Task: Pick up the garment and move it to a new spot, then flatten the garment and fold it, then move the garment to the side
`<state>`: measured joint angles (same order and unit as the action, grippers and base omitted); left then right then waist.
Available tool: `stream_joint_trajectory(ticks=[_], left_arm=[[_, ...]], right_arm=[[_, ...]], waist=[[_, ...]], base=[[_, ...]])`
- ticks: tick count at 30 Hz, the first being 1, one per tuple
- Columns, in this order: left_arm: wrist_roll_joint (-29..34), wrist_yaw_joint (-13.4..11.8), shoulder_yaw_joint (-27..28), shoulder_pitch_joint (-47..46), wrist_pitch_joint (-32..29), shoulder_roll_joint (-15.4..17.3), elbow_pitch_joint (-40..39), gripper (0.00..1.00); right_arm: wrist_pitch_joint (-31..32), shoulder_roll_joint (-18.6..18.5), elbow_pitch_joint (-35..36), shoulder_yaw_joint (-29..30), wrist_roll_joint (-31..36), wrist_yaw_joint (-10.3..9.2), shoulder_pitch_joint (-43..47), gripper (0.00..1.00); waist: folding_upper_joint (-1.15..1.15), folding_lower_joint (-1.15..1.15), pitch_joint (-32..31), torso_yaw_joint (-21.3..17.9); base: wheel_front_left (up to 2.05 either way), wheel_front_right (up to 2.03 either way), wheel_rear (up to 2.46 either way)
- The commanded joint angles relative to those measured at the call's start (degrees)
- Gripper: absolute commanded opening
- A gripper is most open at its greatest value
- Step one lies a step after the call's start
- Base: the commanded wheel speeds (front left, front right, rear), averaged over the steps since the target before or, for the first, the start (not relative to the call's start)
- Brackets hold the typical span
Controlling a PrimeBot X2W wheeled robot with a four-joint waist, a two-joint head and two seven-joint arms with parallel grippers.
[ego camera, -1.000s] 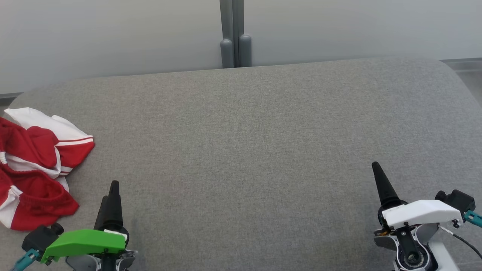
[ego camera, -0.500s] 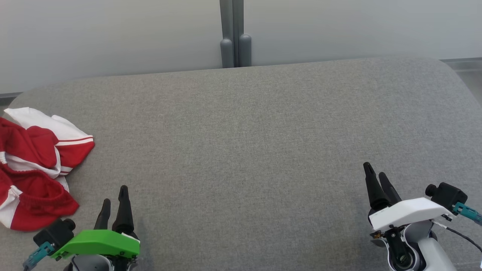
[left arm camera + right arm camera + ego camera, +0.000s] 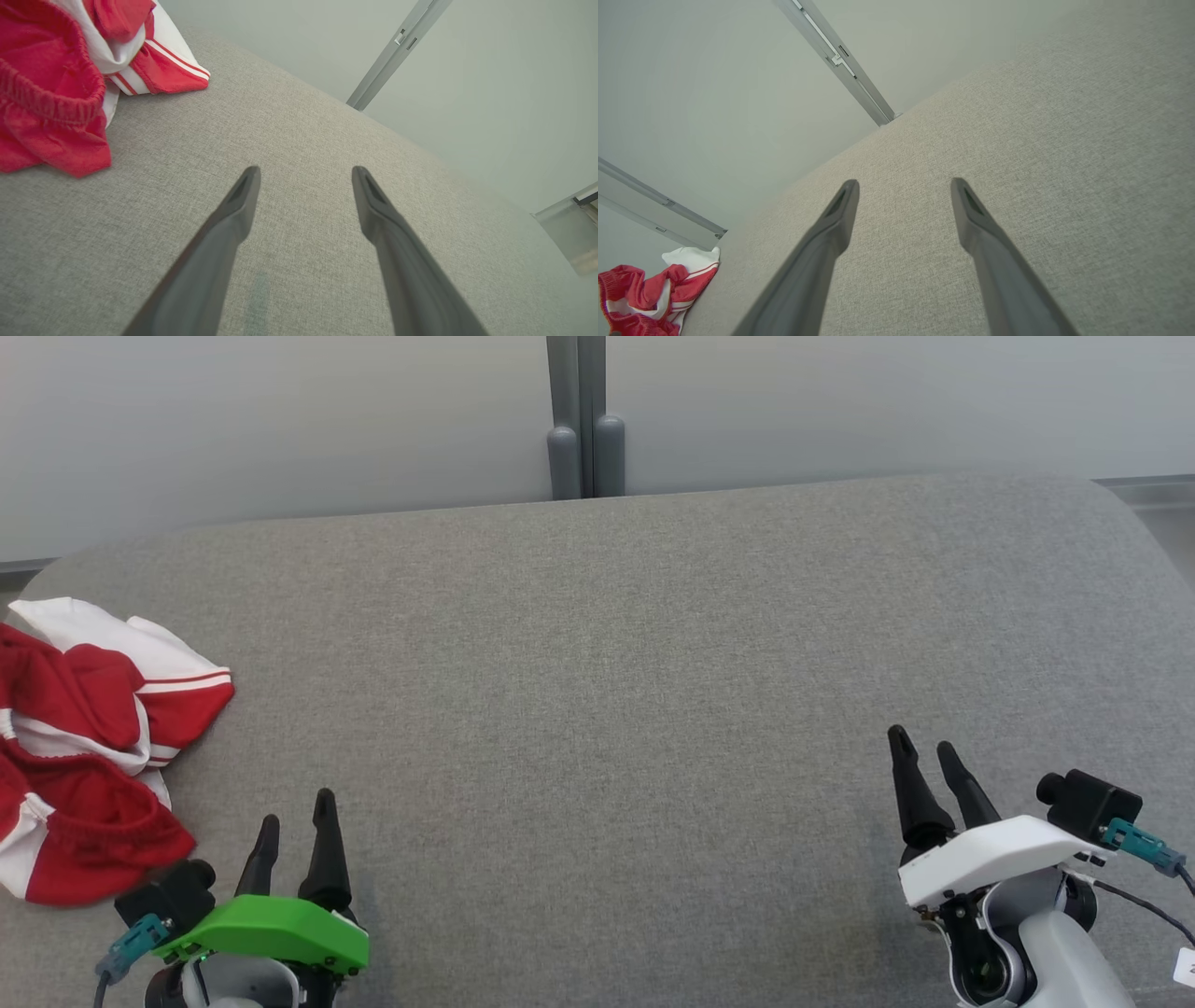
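Garment [image 3: 93, 821] crumpled just left of left hand [image 3: 297, 808], fingers wide; right hand [image 3: 922, 740] wide too, well apart.

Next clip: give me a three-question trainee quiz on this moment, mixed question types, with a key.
1. True or false: the left gripper holds the red and white garment.
2. The right gripper is: A open and empty, B shut on cloth, C touching the garment.
3. Fill in: the garment lies crumpled on the grey table top at the robot's ___.
Key: 1 false; 2 A; 3 left.
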<state>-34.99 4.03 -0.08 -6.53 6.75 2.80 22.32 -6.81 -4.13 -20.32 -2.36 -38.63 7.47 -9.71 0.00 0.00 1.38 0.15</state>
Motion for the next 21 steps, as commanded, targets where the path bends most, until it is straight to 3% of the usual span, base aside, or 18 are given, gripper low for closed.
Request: stream_joint_trajectory(ticks=[1,21], left_arm=[[1.83,-0.31,-0.18,-1.45,0.6,0.67,-0.38,1.0],[13.53,-1.31,-1.71,-1.98,3.56,0.93,0.58,1.0]], right_arm=[[-0.56,-0.33,0.51,-0.09,1.71,0.02,-1.23,1.0],[-3.54,0.08,-0.12,0.17,14.69,0.02,-1.8,1.0]], waist=[[0.0,0.0,0.02,0.01],[0.0,0.0,0.25,0.04]], base=[[0.0,0.0,0.0],[0.0,0.0,0.0]])
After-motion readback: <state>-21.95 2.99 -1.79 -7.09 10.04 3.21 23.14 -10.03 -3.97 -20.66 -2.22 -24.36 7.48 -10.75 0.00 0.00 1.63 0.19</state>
